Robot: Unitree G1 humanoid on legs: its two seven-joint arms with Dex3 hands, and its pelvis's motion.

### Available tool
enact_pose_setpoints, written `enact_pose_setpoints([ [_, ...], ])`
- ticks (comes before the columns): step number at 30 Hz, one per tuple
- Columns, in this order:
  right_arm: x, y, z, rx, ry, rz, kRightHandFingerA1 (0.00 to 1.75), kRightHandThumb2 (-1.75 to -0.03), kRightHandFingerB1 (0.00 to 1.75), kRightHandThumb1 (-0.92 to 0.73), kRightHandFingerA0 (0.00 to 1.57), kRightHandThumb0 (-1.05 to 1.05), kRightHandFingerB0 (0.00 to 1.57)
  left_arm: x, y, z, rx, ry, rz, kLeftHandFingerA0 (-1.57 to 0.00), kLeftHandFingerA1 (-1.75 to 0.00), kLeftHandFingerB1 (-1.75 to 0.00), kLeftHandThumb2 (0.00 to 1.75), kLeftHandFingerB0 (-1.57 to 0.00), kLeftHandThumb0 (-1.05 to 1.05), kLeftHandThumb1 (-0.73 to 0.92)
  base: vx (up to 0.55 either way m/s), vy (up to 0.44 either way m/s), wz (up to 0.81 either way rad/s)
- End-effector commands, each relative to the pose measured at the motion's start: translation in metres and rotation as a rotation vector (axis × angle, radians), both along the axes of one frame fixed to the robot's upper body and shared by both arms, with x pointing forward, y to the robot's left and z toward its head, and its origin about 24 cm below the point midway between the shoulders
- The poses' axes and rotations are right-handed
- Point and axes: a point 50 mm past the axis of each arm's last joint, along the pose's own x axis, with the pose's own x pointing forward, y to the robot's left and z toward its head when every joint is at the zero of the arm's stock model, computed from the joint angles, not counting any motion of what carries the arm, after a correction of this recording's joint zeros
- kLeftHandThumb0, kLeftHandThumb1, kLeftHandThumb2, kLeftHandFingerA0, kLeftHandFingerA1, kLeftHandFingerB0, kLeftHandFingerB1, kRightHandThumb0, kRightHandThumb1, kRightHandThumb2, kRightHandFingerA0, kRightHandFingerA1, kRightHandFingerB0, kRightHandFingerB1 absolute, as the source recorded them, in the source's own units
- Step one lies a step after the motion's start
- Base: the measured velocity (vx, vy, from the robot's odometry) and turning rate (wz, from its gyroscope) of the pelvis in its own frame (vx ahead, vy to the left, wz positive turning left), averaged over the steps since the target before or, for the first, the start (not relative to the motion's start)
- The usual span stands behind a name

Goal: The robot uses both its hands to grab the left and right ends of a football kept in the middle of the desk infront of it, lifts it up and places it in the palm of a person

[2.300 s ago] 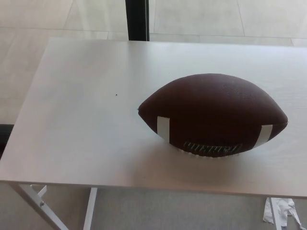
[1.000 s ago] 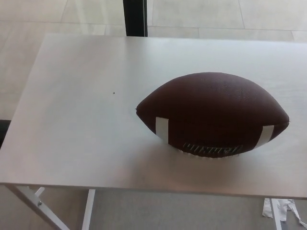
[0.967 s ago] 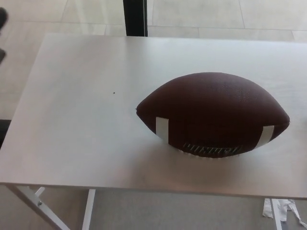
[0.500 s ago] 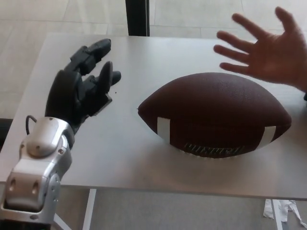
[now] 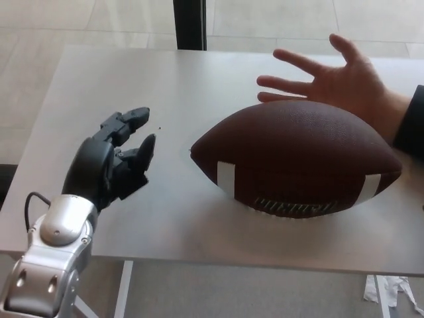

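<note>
Right now your left hand (image 5: 114, 164) sits at the lower left of the frame, above the desk (image 5: 99, 99), with its silver forearm running down to the bottom left corner. Its fingers (image 5: 126, 121) are spread and slightly curled — they hold nothing and touch nothing you can see. The hand is near the football's left tip but clearly apart from it, with bare desk between them.

The football (image 5: 298, 159) lies on its side in the middle-right of the frame, resting on the desk, its long axis running left to right. You can see a white stripe near each end and lettering along its lower front edge.

A person's hand (image 5: 331, 83) reaches in from the upper right, palm open and fingers fanned out toward the left — it sits just behind the top of the football, and whether it touches the ball you cannot tell. A dark sleeve shows at the right edge.

Your right hand does not show anywhere.
</note>
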Motion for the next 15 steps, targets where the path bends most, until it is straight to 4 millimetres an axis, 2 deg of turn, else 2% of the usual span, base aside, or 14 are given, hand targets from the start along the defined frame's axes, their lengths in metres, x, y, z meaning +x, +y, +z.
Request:
enact_pose_setpoints([
  [1, -0.004, 0.006, -0.006, -0.012, 0.018, 0.004, 0.4, -0.71, 0.29, -0.92, 0.4, -0.95, 0.18, -0.004, 0.001, -0.014, 0.048, 0.039, 0.024, -0.24, -0.58, -0.32, 0.75, -0.11, -0.94, 0.92, 0.0, 0.0, 0.0],
  [3, -0.002, 0.008, -0.006, -0.019, 0.016, 0.005, 0.41, -0.73, 0.3, -0.92, 0.4, -0.93, 0.18, -0.003, 0.0, -0.016, 0.056, 0.042, 0.02, -0.25, -0.58, -0.32, 0.77, -0.1, -0.96, 0.91, 0.0, 0.0, 0.0],
  [4, -0.001, 0.01, -0.007, -0.009, 0.01, 0.016, 0.51, -1.15, 0.39, -0.76, 0.28, -0.91, 0.07, -0.002, -0.005, -0.019, 0.056, 0.047, 0.03, -0.24, -0.57, -0.33, 0.74, -0.14, -0.95, 0.92, 0.0, 0.0, 0.0],
  [6, 0.0, 0.013, -0.007, -0.01, 0.009, 0.019, 0.5, -1.16, 0.38, -0.78, 0.27, -0.92, 0.06, -0.001, -0.008, -0.022, 0.058, 0.046, 0.033, -0.25, -0.58, -0.34, 0.76, -0.14, -0.96, 0.92, 0.0, 0.0, 0.0],
  [7, 0.001, 0.014, -0.007, -0.006, 0.007, 0.029, 0.43, -0.78, 0.29, -0.91, 0.33, -0.97, 0.13, -0.001, -0.01, -0.023, 0.046, 0.05, 0.037, -0.29, -0.6, -0.35, 0.8, -0.14, -0.96, 0.92, 0.0, 0.0, 0.0],
  [8, 0.002, 0.018, -0.007, 0.003, 0.003, 0.042, 0.53, -1.19, 0.36, -0.8, 0.27, -0.95, 0.06, 0.0, -0.014, -0.026, 0.025, 0.062, 0.042, -0.27, -0.59, -0.35, 0.8, -0.13, -0.95, 0.92, 0.0, 0.0, 0.0],
  [12, 0.007, 0.022, -0.009, 0.015, 0.001, 0.033, 0.53, -1.19, 0.35, -0.79, 0.27, -0.94, 0.06, 0.006, -0.03, -0.035, -0.002, 0.072, 0.025, -0.27, -0.59, -0.35, 0.82, -0.13, -0.95, 0.92, 0.0, 0.0, 0.0],
  [13, 0.008, 0.023, -0.007, 0.022, -0.003, 0.03, 0.42, -0.76, 0.3, -0.92, 0.33, -0.96, 0.17, 0.008, -0.034, -0.035, -0.02, 0.073, 0.033, -0.27, -0.59, -0.34, 0.82, -0.14, -0.95, 0.92, 0.0, 0.0, 0.0],
  [15, 0.01, 0.023, -0.006, 0.029, -0.004, 0.023, 0.41, -0.77, 0.3, -0.92, 0.34, -0.96, 0.16, 0.011, -0.036, -0.035, -0.026, 0.073, 0.04, -0.27, -0.57, -0.33, 0.83, -0.13, -0.98, 0.92, 0.0, 0.0, 0.0],
])
